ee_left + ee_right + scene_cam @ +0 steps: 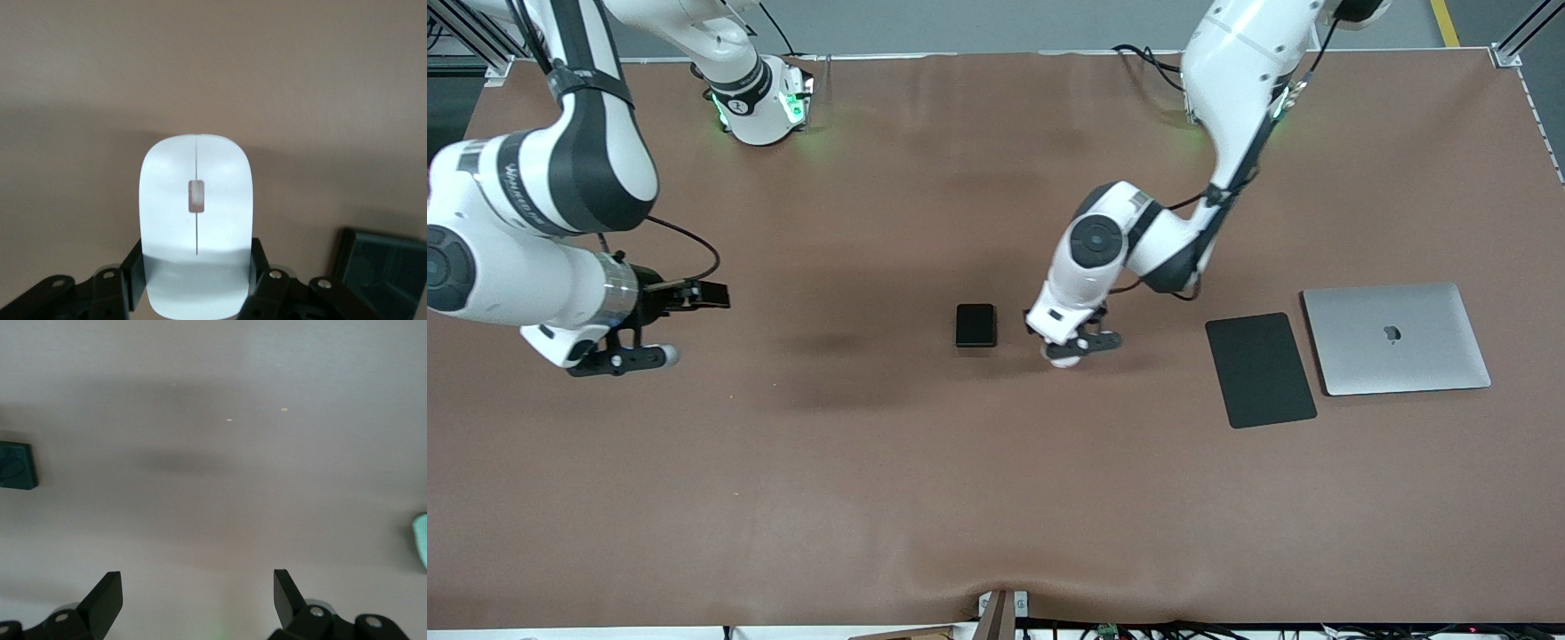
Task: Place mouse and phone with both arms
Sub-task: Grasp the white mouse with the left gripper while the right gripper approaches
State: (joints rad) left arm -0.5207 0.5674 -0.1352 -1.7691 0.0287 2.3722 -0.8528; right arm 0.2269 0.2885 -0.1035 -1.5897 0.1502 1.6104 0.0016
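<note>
A: Where's the silver aluminium laptop (1396,338)?
B: Frame's right, beside the flat black rectangular mouse pad (1260,369).
A: And the arms?
B: Right gripper (627,356) hangs released over bare brown table (871,489); left gripper (1074,348), mid-frame, clasps the glossy white oval mouse (196,220), just beside the small black slab phone (975,324).

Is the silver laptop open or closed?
Closed. The laptop lies flat on the table with its lid down and logo facing up, beside the black mouse pad.
</note>
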